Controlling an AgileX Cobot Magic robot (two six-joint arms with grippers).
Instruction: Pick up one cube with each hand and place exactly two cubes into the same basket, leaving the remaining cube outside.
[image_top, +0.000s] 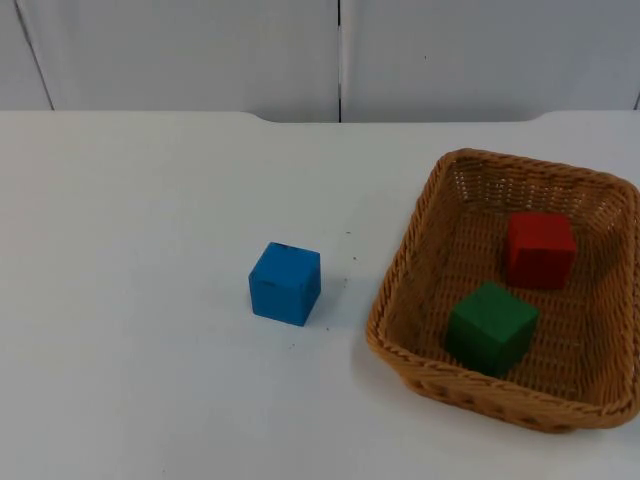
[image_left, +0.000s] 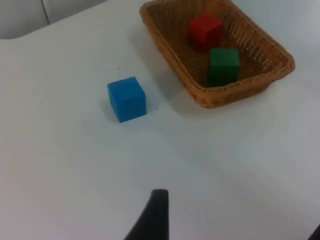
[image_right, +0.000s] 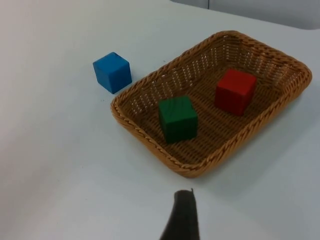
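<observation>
Red cube (image_top: 540, 248) & green cube (image_top: 490, 327) in basket (image_top: 395, 290); blue cube (image_top: 285, 283) left on table (image_top: 130, 250). Task looks done. End effector states: both part open.

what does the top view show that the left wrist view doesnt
The top view takes in more of the grey partition wall behind the table, seen head on with its panel seams. The left wrist view alone has a black fingertip of the left gripper above bare table. Both share the blue cube on the white table, apart from the wicker basket, and inside the basket the red cube and the green cube.
</observation>
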